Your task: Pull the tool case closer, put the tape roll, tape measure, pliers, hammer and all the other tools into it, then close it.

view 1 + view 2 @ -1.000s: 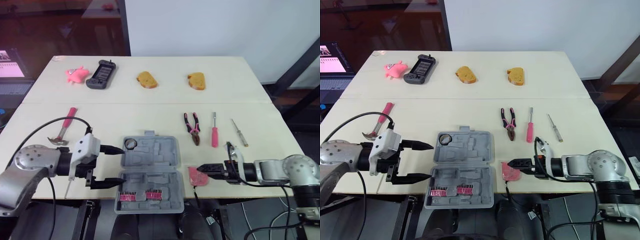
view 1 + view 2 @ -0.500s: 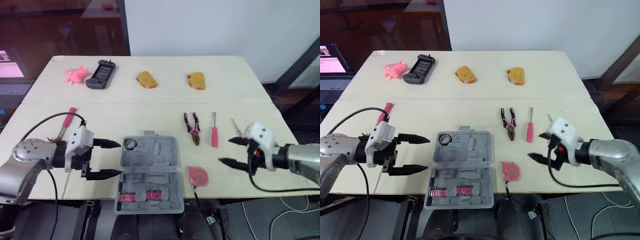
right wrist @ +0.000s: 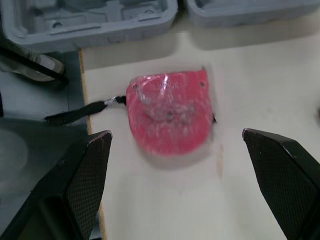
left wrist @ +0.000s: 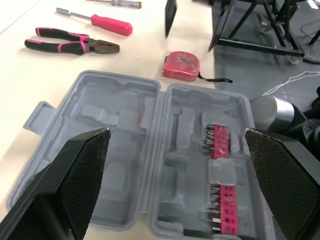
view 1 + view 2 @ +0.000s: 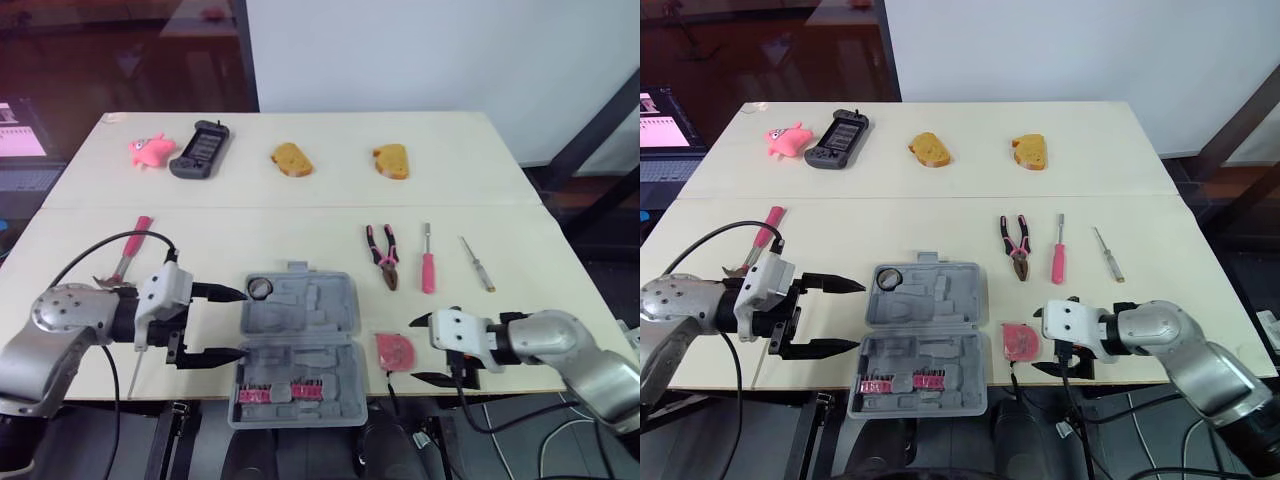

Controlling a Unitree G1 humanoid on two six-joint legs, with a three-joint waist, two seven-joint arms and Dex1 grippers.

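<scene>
The grey tool case (image 5: 298,345) lies open at the table's front edge, with pink bits in its near half and the tape roll (image 5: 262,288) in its far left corner. My left gripper (image 5: 243,323) is open just left of the case, its fingers (image 4: 75,175) on either side of the case's left edge. The pink tape measure (image 3: 167,117) lies right of the case. My right gripper (image 5: 414,350) is open just right of it, fingers (image 3: 85,170) apart on either side. Pliers (image 5: 383,256), a red screwdriver (image 5: 427,260) and a thin screwdriver (image 5: 478,264) lie further back. The hammer (image 5: 130,250) lies at the left.
On the far half of the table are a pink toy (image 5: 150,149), a dark game controller (image 5: 200,148) and two bread pieces (image 5: 293,158) (image 5: 392,160). The tape measure's black strap (image 3: 82,112) hangs over the table's front edge. A laptop (image 5: 20,125) stands off the table to the left.
My right gripper, shut at the tape measure a second ago, swung out to the right and opened, then came back open beside the tape measure. My left gripper has barely shifted.
</scene>
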